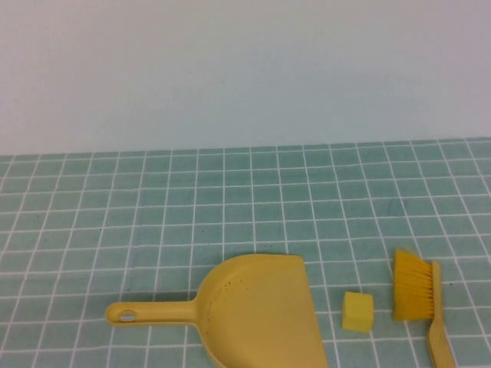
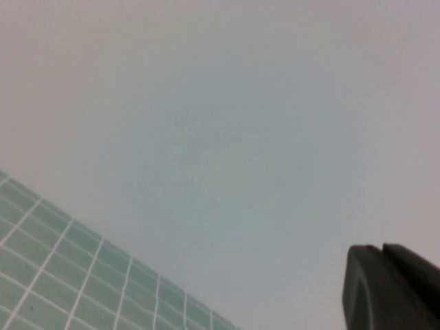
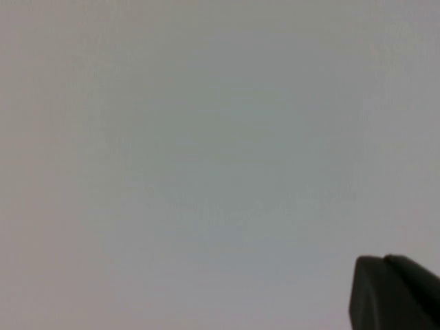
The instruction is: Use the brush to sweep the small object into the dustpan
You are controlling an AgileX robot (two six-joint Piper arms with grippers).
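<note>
We see the dustpan (image 1: 261, 310) lying empty on the desk (image 1: 153, 207), the cube (image 1: 357, 311) just beside it, and the brush (image 1: 418, 295) near. Left gripper (image 2: 392, 289) and right gripper (image 3: 395, 292) face the wall.

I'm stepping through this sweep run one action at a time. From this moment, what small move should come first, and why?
Probably bring the right end effector down to the brush. It lies ungrasped on the table, bristles facing the small yellow block, which sits between it and the dustpan. Neither arm shows in the high view; the left end effector views only wall and tablecloth.
</note>
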